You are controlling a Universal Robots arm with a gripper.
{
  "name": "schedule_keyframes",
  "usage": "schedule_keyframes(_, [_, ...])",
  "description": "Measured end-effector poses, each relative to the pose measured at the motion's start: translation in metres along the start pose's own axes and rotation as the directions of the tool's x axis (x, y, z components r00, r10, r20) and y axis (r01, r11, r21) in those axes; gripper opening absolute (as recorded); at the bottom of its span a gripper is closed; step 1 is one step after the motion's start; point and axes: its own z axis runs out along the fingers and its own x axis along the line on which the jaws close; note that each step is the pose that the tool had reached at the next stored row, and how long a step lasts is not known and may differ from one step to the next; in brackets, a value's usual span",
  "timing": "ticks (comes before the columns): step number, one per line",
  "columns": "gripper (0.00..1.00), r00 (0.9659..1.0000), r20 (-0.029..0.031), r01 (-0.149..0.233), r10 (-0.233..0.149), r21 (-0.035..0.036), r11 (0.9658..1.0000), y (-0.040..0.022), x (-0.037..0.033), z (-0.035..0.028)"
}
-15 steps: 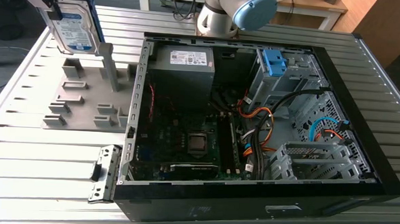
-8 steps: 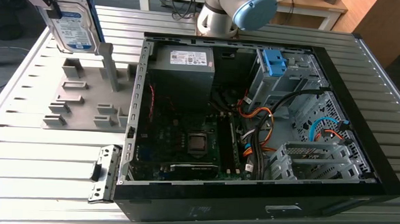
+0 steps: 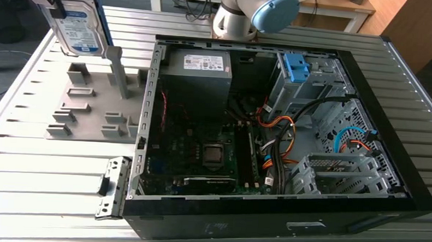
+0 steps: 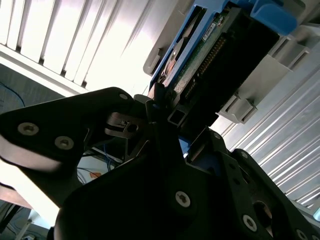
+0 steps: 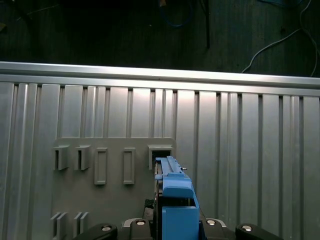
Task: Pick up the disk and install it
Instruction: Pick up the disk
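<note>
In the exterior view the disk [image 3: 78, 25] hangs upright near the top corner on the exterior view's left, its white-and-blue label facing the camera. It is above the grey fixture plate [image 3: 85, 115], which lies on the slatted metal table [image 3: 24, 162]. The disk's lower edge is close to the top of a tall grey upright [image 3: 115, 70] on that plate; whether the two touch cannot be told. To the exterior view's right lies the open computer case [image 3: 270, 224], with a grey box [image 3: 196, 79] bearing a small white label and a bare blue bracket [image 3: 295, 67] inside. The arm [image 3: 250, 13] stands behind the case.

In the second wrist view the gripper [image 4: 167, 112] has its dark fingers [image 4: 159, 96] drawn in tight against one end of the disk [image 4: 200, 65], pinching it. The disk's green circuit board and its blue carrier frame [image 4: 272, 15] show beyond them. A grey tabbed holder [image 4: 245, 95] sits just beside the disk's far end.

In the first wrist view the disk [image 5: 175, 200] shows edge-on with its blue frame toward the camera. It is held over the fixture plate [image 5: 110, 200], in line with a square pocket [image 5: 160, 152] among the plate's rows of brackets. The table's slats [image 5: 250, 150] run beyond the plate
</note>
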Motion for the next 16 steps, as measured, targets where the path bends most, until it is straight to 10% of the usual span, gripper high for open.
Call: schedule_keyframes(16, [0.36,1.0000,0.0000,0.000,0.000,0.0001,1.0000,0.0003,-0.0005,-0.0080])
